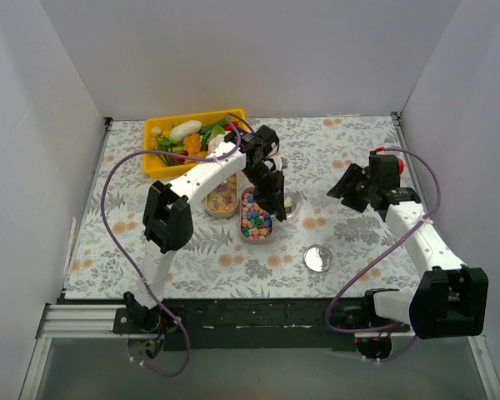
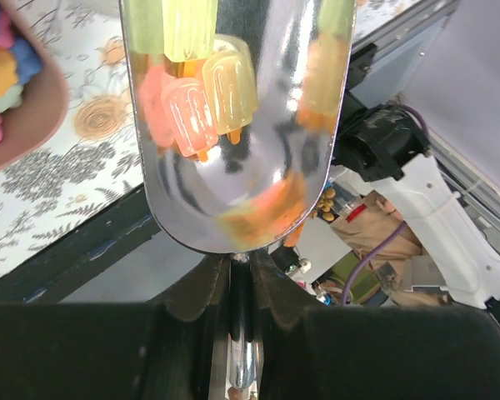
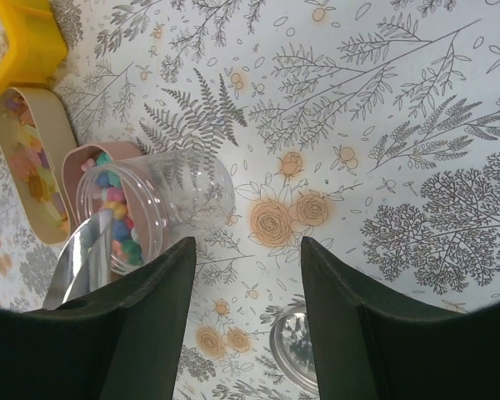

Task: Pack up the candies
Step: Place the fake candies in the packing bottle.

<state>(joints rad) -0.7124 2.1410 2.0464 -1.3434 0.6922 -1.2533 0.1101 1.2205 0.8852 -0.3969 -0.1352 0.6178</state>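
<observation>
**Layout, both wrists**

Right gripper (image 3: 246, 250): lid (image 3: 293, 343) lies on the table (image 3: 383, 125) between its fingers (image 3: 133, 333); jar (image 3: 171, 200) ahead and left of them; two dishes (image 3: 33, 167) of candies (image 3: 29, 179) side by side left of the jar; tray (image 3: 25, 42) beyond those.
Left gripper (image 2: 237, 333): scoop (image 2: 233, 125) juts ahead from between its fingers, one dish front-left.

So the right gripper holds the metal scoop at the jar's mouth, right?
Not quite: the left gripper holds the metal scoop at the mouth of the jar, as the left wrist view shows. The right gripper is open and empty.
</observation>
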